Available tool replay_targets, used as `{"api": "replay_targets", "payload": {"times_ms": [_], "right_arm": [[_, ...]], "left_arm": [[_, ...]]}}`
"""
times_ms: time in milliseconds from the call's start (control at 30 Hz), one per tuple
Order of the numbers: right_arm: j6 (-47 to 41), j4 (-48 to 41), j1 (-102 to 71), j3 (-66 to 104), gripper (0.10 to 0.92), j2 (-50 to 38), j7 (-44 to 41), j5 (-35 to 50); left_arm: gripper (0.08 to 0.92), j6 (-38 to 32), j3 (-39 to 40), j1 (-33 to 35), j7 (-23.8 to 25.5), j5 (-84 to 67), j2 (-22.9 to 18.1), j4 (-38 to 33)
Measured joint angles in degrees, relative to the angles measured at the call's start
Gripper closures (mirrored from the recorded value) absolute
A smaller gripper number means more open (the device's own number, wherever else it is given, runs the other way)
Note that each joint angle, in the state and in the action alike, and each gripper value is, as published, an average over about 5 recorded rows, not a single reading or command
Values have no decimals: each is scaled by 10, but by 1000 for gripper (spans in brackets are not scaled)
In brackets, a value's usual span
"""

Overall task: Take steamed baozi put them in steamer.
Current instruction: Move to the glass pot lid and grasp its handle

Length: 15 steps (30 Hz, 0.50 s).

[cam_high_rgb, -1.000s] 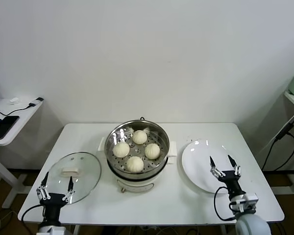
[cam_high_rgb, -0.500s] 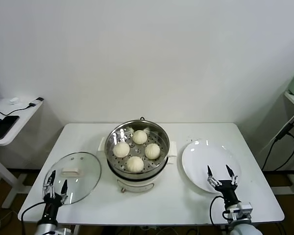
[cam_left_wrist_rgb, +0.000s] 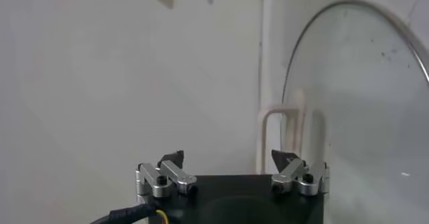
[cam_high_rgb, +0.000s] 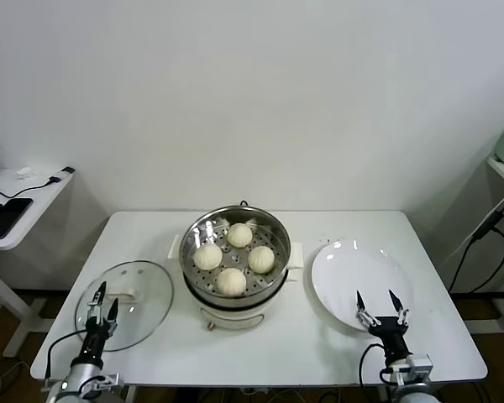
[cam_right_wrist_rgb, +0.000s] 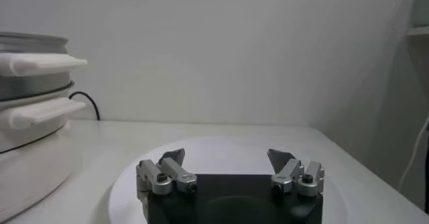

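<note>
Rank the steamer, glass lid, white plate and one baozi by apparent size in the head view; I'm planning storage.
1. Steamer, widest with its handles.
2. White plate and glass lid: too alike to rank, and the lid is partly hidden by the left arm.
3. A baozi, by far the smallest.

Both arms are cut off by the bottom edge of the head view; only the left gripper (cam_high_rgb: 101, 297) and the right gripper (cam_high_rgb: 377, 304) with short wrist sections remain in frame. In the left wrist view, the glass lid (cam_left_wrist_rgb: 355, 98) is cut off by the picture's edge and the gripper body runs out of frame. In the right wrist view, the steamer (cam_right_wrist_rgb: 30, 78) is cropped so that only its side handles and part of its wall show, and its contents are hidden. The white plate (cam_right_wrist_rgb: 228, 153) is partly covered by the gripper body.
</note>
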Motion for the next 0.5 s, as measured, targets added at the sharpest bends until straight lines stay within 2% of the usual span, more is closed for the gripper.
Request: {"api": "replay_targets", "payload": {"times_ms": [267,367,500], "right_arm": [[-2,7,-1,2,203,9,1,-10],[-2,7,0,2,203,12,2,-13],[-2,7,1,2,203,15,3,-15]], "left_arm": [[183,-5,12,-35,-4,4,8,38],[236,-8,16,-43,-4,5,9,48],[354,-12,20,-53,-7,6,9,59]]}}
